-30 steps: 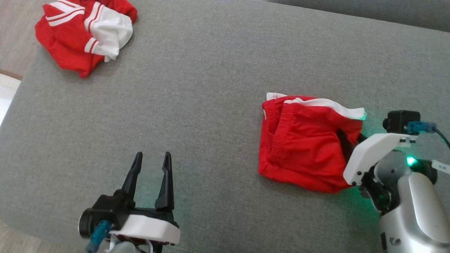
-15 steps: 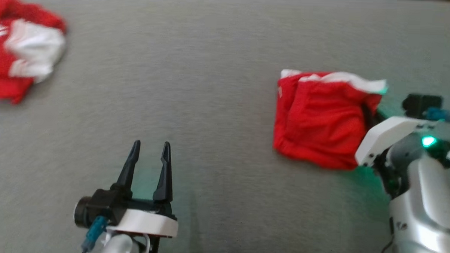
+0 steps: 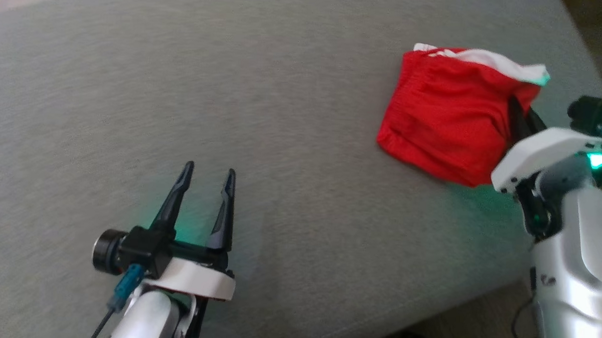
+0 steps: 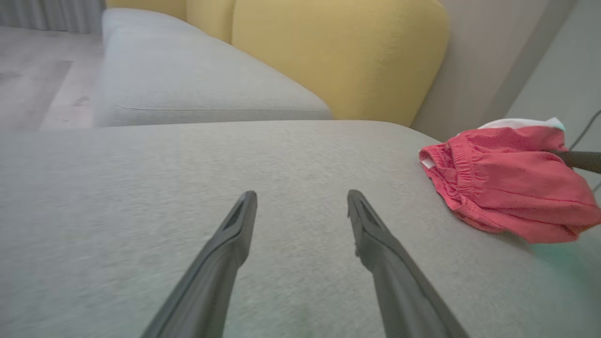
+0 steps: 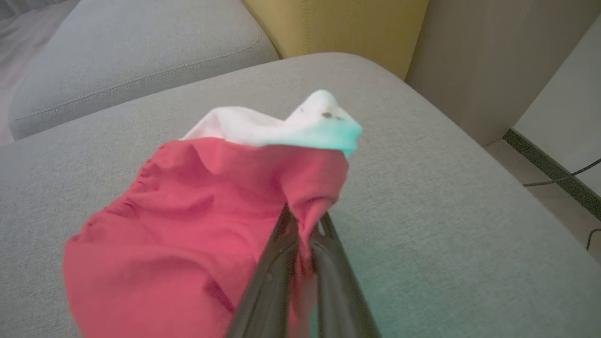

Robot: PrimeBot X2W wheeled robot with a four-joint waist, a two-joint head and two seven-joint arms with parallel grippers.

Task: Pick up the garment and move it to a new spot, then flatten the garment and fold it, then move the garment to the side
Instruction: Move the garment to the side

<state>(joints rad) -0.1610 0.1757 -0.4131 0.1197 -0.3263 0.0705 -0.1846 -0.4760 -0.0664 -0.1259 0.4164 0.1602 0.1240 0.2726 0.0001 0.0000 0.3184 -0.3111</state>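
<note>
- Red garment, white-trimmed, sits bunched.
- Right gripper pinches its edge; left gripper hovers spread.
- Grey sofa cushion beneath; yellow backrest behind, pale floor beyond.

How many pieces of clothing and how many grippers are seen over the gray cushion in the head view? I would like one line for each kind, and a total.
Red garment: 1
Grippers: 2 (left gripper open; right gripper shut on the garment)
Total: 3
</note>
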